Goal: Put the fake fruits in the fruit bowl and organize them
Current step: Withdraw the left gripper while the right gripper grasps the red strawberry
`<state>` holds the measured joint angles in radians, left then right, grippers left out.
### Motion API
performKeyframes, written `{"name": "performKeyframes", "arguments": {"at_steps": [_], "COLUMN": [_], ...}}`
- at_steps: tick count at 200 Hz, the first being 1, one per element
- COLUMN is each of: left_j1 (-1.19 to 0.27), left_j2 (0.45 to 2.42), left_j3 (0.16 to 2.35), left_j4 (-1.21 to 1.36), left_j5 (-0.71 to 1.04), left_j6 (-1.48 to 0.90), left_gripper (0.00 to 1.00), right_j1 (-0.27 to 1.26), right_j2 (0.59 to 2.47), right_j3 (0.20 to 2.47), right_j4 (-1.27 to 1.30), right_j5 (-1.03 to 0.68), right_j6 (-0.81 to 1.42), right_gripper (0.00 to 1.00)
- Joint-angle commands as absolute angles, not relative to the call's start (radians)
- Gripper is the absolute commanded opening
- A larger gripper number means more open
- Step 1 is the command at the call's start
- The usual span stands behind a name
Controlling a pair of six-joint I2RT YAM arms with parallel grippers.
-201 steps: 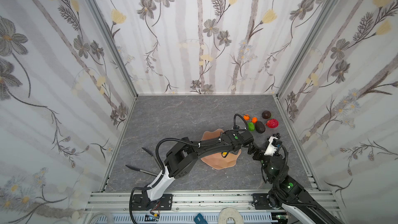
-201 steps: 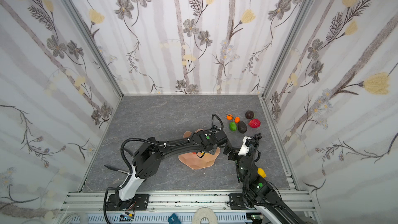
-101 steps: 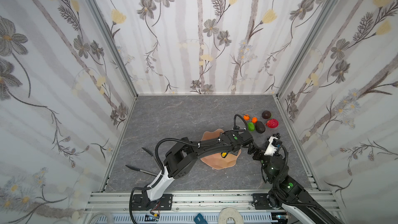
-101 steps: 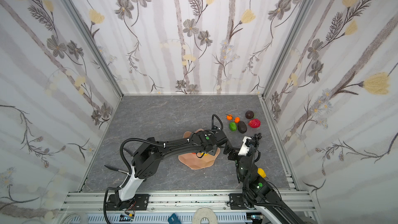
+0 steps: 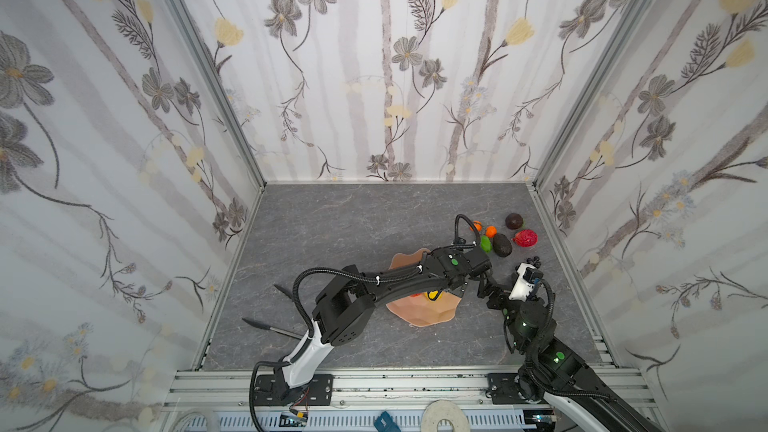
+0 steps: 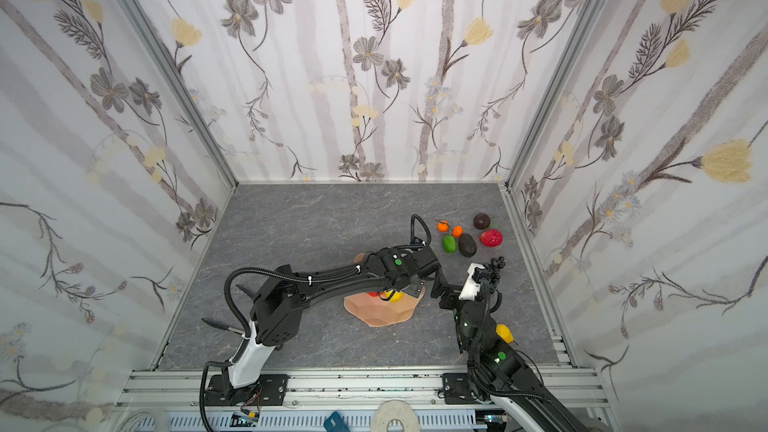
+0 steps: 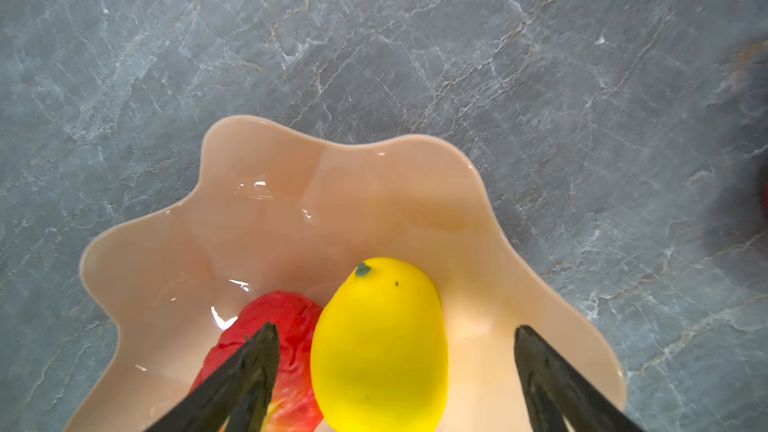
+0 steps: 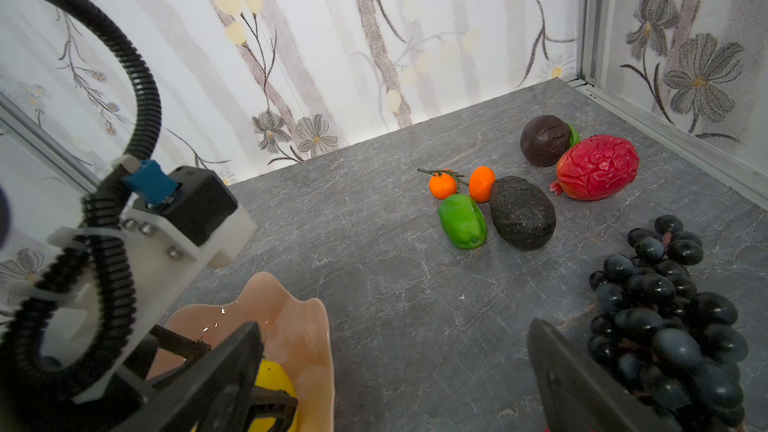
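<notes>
The peach fruit bowl [image 7: 266, 126] [image 5: 419, 313] holds a yellow lemon [image 7: 378, 347] [image 6: 392, 295] and a red apple [image 7: 286, 326] side by side. My left gripper [image 7: 395, 328] hangs open over them, its fingers clear of the lemon on both sides. My right gripper [image 8: 392, 326] [image 5: 484, 284] stands open just right of the bowl, with bare floor between its fingers. The grape bunch [image 8: 665, 317] [image 6: 494, 265] lies beside one finger. Further back lie a lime [image 8: 462, 222], two oranges [image 8: 442, 185], an avocado, a mangosteen and a wrinkled red fruit [image 8: 598, 168].
A yellow pear [image 6: 504, 332] lies on the floor beside the right arm. Two dark slender tools [image 5: 266, 326] lie left of the left arm's base. Papered walls close in the grey stone floor [image 5: 353, 222]; a metal rail [image 5: 374, 384] runs along the front.
The left gripper's fingers have spread wider around the lemon in the bowl. The left arm has shifted slightly; the right arm stays where it was.
</notes>
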<state>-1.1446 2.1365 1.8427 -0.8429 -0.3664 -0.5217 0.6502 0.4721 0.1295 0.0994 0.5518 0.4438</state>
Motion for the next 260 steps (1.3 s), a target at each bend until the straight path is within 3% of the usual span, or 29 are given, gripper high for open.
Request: {"name": "performKeyframes", "arguments": {"at_steps": [1,45,108,154,216,237,260], "left_j1": [-1.143,-1.112,-0.945,-0.806,-0.757,-0.753,-0.752], "left_j2": [2.081,1.823,1.207,0.833,0.706,0.7,0.693], "left_j3": [1.84,1.626,0.982,0.662,0.514,0.498,0.472], "left_j4": [-0.854,-0.729,-0.409,-0.347,-0.304,-0.292,-0.278], "left_j5": [-0.411,-0.426,-0.405,-0.426,-0.439,-0.452,-0.46], "left_j6": [-0.489,-0.506,-0.549,-0.547,-0.44,-0.419,-0.426], "left_gripper": [0.9,0.91,0.91,1.0,1.0,1.0,1.0], "right_j1": [0.65,0.604,0.428,0.291,0.3,0.301,0.3], "right_j2": [0.478,0.672,0.879,1.034,1.112,1.131,1.158], "right_j3": [0.143,0.48,0.615,0.675,0.63,0.609,0.58], "right_j4": [0.127,-0.25,-0.319,-0.361,-0.511,-0.522,-0.533], "right_j5": [0.545,0.54,0.428,0.339,0.319,0.286,0.295], "right_j6": [0.449,0.552,0.518,0.531,0.629,0.683,0.736], "right_gripper": [0.99,1.0,1.0,0.99,1.0,0.94,0.93]}}
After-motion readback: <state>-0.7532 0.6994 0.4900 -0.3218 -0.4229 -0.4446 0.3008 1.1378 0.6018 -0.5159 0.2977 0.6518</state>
